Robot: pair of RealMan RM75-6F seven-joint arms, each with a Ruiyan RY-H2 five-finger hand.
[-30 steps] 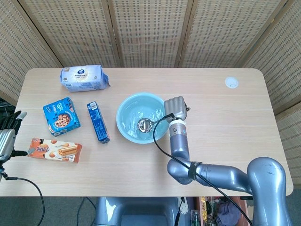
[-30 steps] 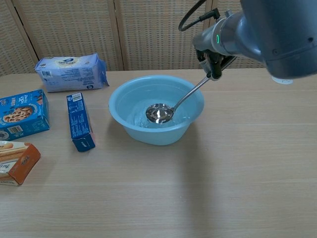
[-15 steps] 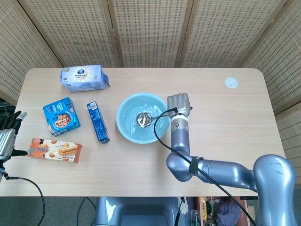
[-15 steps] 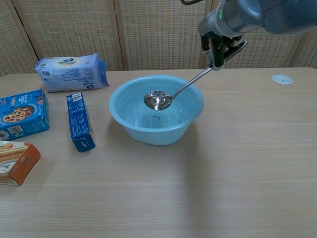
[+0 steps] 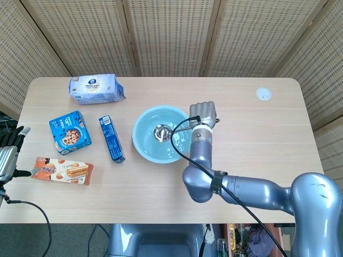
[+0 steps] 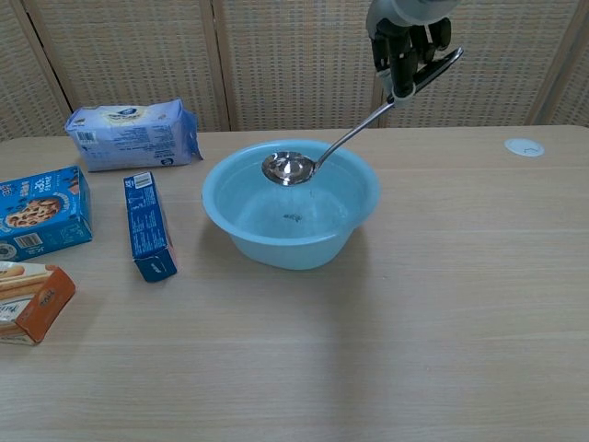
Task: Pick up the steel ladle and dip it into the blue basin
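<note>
- 1 ladle (image 6: 291, 168) gripped by right hand (image 6: 408, 41), its scoop above the basin (image 6: 345, 228).
- Left hand (image 5: 9, 152) far from basin; grip unclear.

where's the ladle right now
In the chest view the ladle hangs over the basin, its bowl about level with the rim, its handle held by the right robot hand at top centre-right.

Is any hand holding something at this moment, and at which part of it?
The right hand holds the steel ladle near the far end of its handle. The left hand holds nothing that can be seen.
</note>
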